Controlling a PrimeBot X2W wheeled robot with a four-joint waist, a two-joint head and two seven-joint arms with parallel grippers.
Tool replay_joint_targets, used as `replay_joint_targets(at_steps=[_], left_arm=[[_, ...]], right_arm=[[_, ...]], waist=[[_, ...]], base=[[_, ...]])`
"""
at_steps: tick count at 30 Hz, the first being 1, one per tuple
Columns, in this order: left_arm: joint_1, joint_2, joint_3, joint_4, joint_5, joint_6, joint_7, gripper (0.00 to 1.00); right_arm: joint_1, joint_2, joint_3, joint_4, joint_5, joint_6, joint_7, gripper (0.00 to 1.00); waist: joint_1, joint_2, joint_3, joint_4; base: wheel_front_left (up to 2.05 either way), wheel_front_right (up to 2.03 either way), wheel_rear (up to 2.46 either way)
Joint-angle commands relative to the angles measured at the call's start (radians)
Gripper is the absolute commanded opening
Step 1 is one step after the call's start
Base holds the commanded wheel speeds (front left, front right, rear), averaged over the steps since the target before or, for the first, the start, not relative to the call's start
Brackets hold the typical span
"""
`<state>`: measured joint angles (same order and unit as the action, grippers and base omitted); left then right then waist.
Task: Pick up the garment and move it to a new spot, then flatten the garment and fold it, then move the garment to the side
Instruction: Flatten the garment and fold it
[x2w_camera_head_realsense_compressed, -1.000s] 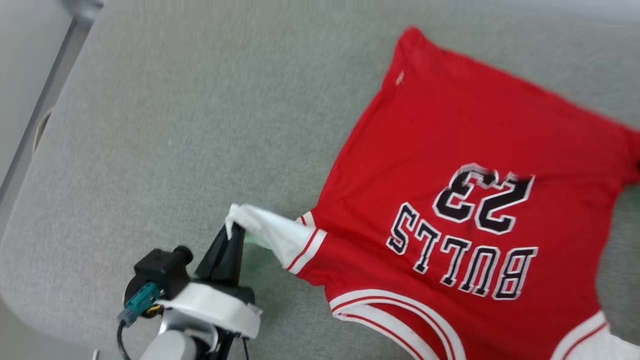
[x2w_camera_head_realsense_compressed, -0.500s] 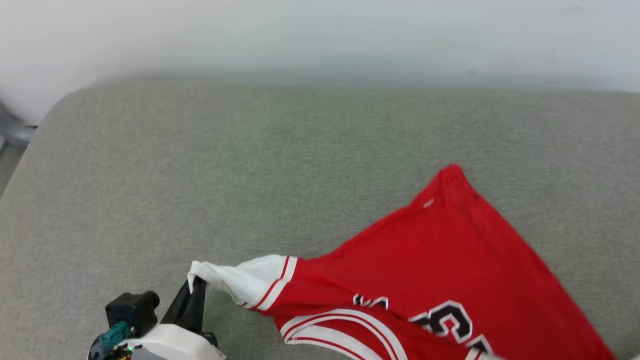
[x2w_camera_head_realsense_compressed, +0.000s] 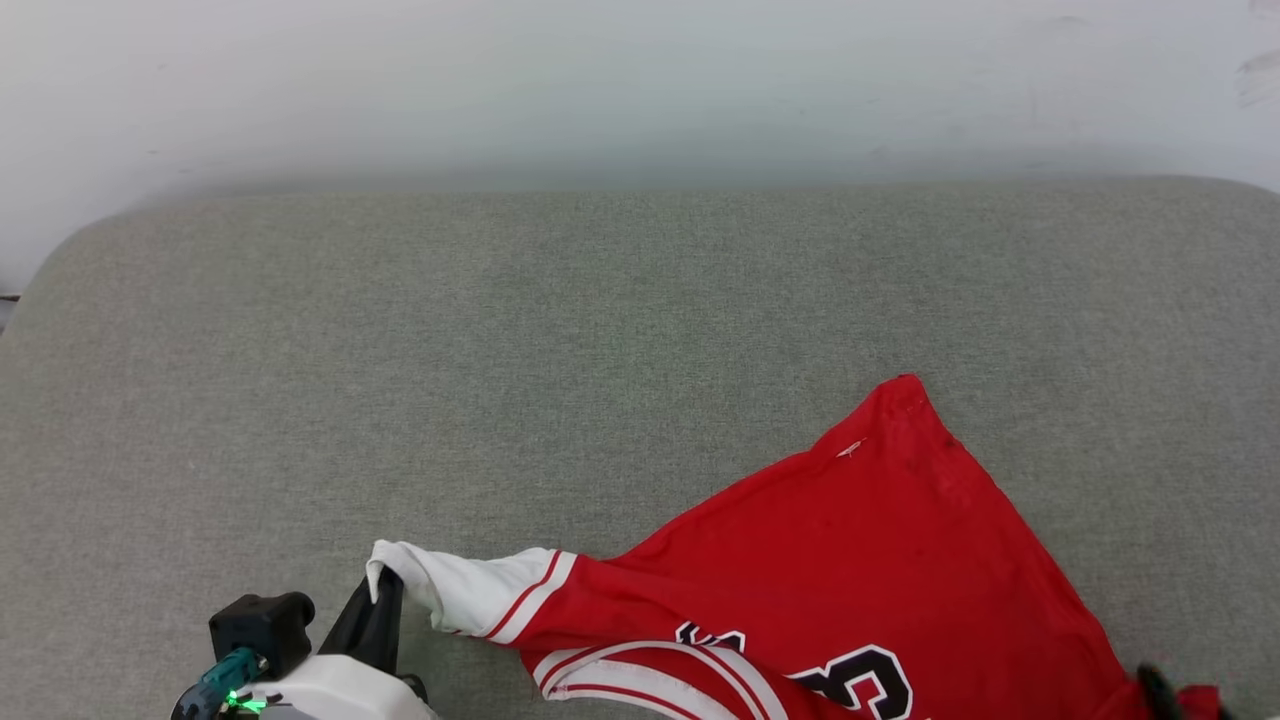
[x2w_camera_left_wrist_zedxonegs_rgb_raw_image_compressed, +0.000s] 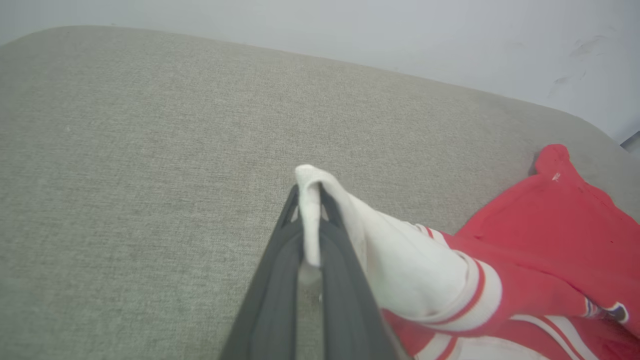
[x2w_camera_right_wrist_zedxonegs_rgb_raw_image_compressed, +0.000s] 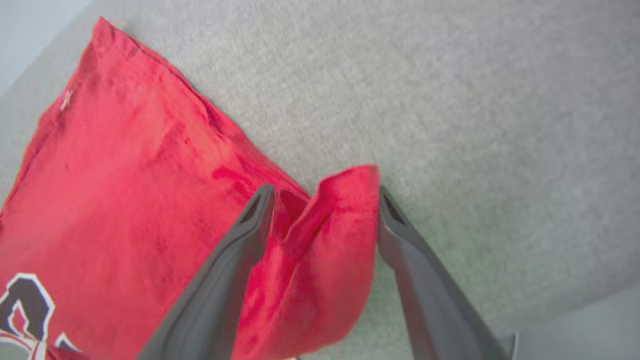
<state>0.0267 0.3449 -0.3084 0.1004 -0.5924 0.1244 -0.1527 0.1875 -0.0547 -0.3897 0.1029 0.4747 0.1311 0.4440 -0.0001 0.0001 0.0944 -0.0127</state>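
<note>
**Head view.** The garment (x2w_camera_head_realsense_compressed: 850, 560) lies on the grey cushion (x2w_camera_head_realsense_compressed: 500, 350), at the lower right. Its red body is spread flat, and one corner points toward the wall (x2w_camera_head_realsense_compressed: 600, 80). Part of the black lettering (x2w_camera_head_realsense_compressed: 860, 680) shows at the bottom edge. The white sleeve (x2w_camera_head_realsense_compressed: 470, 590) is drawn out to the left. The left gripper (x2w_camera_head_realsense_compressed: 383, 592), at the lower left, has the sleeve tip pinched between closed fingers. The right gripper (x2w_camera_head_realsense_compressed: 1160, 692) shows as a dark tip at the lower right, touching a raised red edge of the garment.

**Left wrist view.** The left gripper (x2w_camera_left_wrist_zedxonegs_rgb_raw_image_compressed: 310, 192) is closed on the sleeve (x2w_camera_left_wrist_zedxonegs_rgb_raw_image_compressed: 400, 260); a white edge stands up between the fingertips. The red body (x2w_camera_left_wrist_zedxonegs_rgb_raw_image_compressed: 550, 225) rests on the cushion (x2w_camera_left_wrist_zedxonegs_rgb_raw_image_compressed: 125, 150) to the right.

**Right wrist view.** The right gripper (x2w_camera_right_wrist_zedxonegs_rgb_raw_image_compressed: 325, 195) has its fingers well apart. A raised fold of the garment (x2w_camera_right_wrist_zedxonegs_rgb_raw_image_compressed: 125, 175) fills the gap and touches both fingers. Whether they press on it cannot be told. The rest lies flat on the cushion (x2w_camera_right_wrist_zedxonegs_rgb_raw_image_compressed: 475, 100).
</note>
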Motion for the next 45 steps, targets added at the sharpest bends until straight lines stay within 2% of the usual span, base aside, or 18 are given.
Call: replay_joint_targets(at_steps=[1,5,8,10,13,20,24,27,31,38,39,40,41,45], left_arm=[[-0.016,0.003,0.0,-0.001,0.005,0.003,0.005,0.0],[-0.033,-0.004,-0.009,-0.004,0.007,0.003,0.006,0.0],[-0.051,-0.009,-0.017,-0.011,0.01,0.001,0.005,0.0],[-0.065,-0.013,-0.021,-0.01,0.01,-0.004,0.004,0.0],[-0.097,-0.023,-0.031,-0.011,0.017,-0.01,0.001,0.0],[-0.183,-0.048,-0.058,0.011,0.027,-0.037,-0.011,0.0],[-0.226,-0.065,-0.072,0.022,0.029,-0.051,-0.022,0.0],[-0.25,-0.081,-0.082,0.03,0.032,-0.058,-0.032,0.0],[-0.279,-0.095,-0.09,0.047,0.032,-0.07,-0.046,0.0],[-0.29,-0.114,-0.093,0.08,0.021,-0.079,-0.063,0.0],[-0.29,-0.114,-0.094,0.084,0.02,-0.079,-0.064,0.0],[-0.29,-0.114,-0.094,0.084,0.02,-0.079,-0.064,0.0],[-0.288,-0.115,-0.093,0.087,0.018,-0.08,-0.066,0.0],[-0.281,-0.11,-0.091,0.101,0.015,-0.081,-0.069,0.0]], right_arm=[[-0.028,-0.003,0.009,0.0,0.006,-0.001,-0.062,1.0],[-0.096,-0.061,0.062,0.016,-0.002,-0.001,-0.239,1.0],[-0.166,-0.12,0.131,0.054,-0.008,-0.001,-0.297,1.0],[-0.224,-0.157,0.174,0.087,-0.003,-0.001,-0.294,1.0],[-0.317,-0.205,0.238,0.141,0.021,-0.001,-0.214,1.0],[-0.539,-0.333,0.369,0.202,0.078,-0.001,0.167,1.0],[-0.631,-0.377,0.433,0.19,0.08,-0.001,0.31,1.0],[-0.686,-0.395,0.475,0.195,0.075,-0.001,0.364,1.0],[-0.727,-0.411,0.53,0.236,0.066,-0.001,0.37,1.0],[-0.679,-0.385,0.623,0.387,0.142,0.0,0.448,1.0],[-0.669,-0.38,0.636,0.401,0.155,0.001,0.46,0.36],[-0.669,-0.38,0.636,0.401,0.155,0.001,0.46,0.36],[-0.665,-0.378,0.65,0.406,0.164,0.001,0.465,0.02],[-0.698,-0.396,0.665,0.395,0.192,0.001,0.423,0.0]], waist=[[0.0001,-0.0001,0.002,0.005],[0.0001,-0.0001,0.007,0.02],[0.0001,-0.0001,0.021,0.033],[0.0001,-0.0001,0.036,0.044],[0.0001,-0.0001,0.061,0.064],[0.0001,-0.0001,0.134,0.123],[0.0001,-0.0001,0.178,0.153],[0.0001,-0.0001,0.213,0.17],[0.0001,-0.0001,0.253,0.192],[0.0001,-0.0001,0.277,0.207],[0.0001,-0.0001,0.276,0.207],[0.0001,-0.0001,0.276,0.207],[0.0001,-0.0001,0.274,0.206],[0.0001,-0.0001,0.252,0.195]], base=[[0.0,0.0,0.0],[0.0,0.0,0.0],[0.0,0.0,0.0],[0.0,0.0,0.0],[0.0,0.0,0.0],[0.0,0.0,0.0],[0.0,0.0,0.0],[0.0,0.0,0.0],[0.0,0.0,0.0],[0.0,0.0,0.0],[0.0,0.0,0.0],[0.0,0.0,0.0],[0.0,0.0,0.0],[0.0,0.0,0.0]])
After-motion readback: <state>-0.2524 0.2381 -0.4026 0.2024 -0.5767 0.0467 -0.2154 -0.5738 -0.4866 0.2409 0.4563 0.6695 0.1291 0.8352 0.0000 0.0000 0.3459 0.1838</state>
